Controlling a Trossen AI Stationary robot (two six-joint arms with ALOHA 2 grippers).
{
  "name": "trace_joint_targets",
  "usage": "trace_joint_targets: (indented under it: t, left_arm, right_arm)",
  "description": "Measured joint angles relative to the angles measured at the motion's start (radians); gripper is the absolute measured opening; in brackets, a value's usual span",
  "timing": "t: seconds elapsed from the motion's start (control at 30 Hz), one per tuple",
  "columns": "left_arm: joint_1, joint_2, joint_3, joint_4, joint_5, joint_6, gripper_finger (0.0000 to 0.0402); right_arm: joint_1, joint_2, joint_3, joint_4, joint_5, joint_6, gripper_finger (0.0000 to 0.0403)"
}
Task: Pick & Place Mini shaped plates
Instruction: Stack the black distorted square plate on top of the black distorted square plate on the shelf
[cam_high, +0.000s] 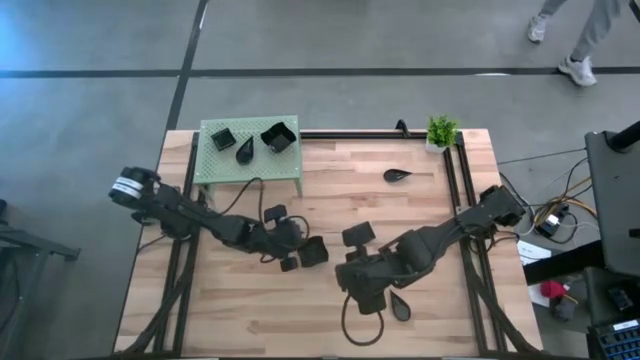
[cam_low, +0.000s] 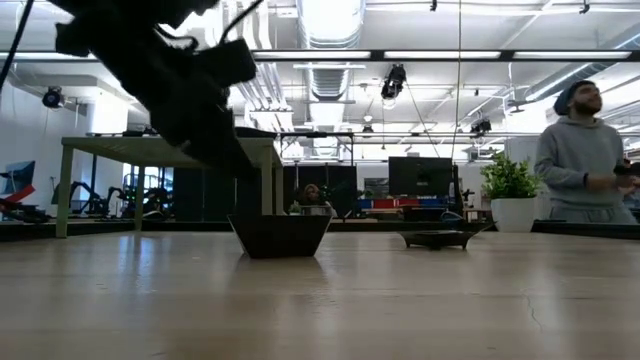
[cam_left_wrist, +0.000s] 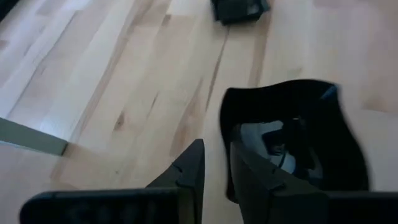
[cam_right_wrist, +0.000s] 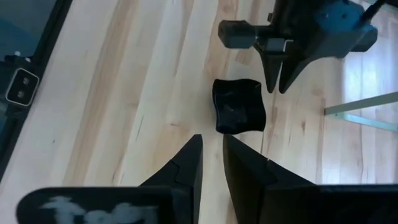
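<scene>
A square black mini plate (cam_high: 315, 251) (cam_low: 280, 235) (cam_right_wrist: 239, 113) sits flat on the wooden table near its middle. My left gripper (cam_high: 303, 256) (cam_left_wrist: 216, 149) is at that plate's left rim, open by a narrow gap. One finger stands over the plate's inside and the other outside it. My right gripper (cam_high: 345, 272) (cam_right_wrist: 211, 140) hovers just right of the plate, points at it, and is also narrowly open and empty. One leaf-shaped plate (cam_high: 400, 307) lies near the right arm, another (cam_high: 397, 176) (cam_low: 437, 238) lies farther back. Three more plates (cam_high: 245, 152) rest on the green stand (cam_high: 250, 170). My left gripper comes at the square plate's left rim (cam_left_wrist: 226, 124) slanting down from the table's left side, with its fingertips still above the rim. The plate stays flat on the table. Neither finger touches the rim yet.
The green stand occupies the far left corner. A small potted plant (cam_high: 441, 131) (cam_low: 512, 185) stands at the far right corner. Dark rails (cam_high: 455, 190) run along the table's sides. A person (cam_low: 585, 160) stands beyond the table on the right. Bare wood lies along the near edge.
</scene>
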Motion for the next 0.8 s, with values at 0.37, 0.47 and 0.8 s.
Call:
trace_joint_targets:
  t: [0.37,0.47,0.8]
  left_arm:
    - [0.076,0.059,0.005,0.019,0.148,-0.025,0.0069]
    - [0.078,0.059,0.005,0.029,0.193,-0.026,0.0069]
    - [0.091,0.084,0.006,0.030,0.209,-0.057,0.0069]
  right_arm:
    - [0.000,-0.002,-0.015,0.000,0.000,-0.008,0.0068]
    - [0.000,-0.002,-0.015,0.000,0.000,-0.011,0.0070]
    - [0.000,-0.002,-0.015,-0.001,0.000,-0.034,0.0059]
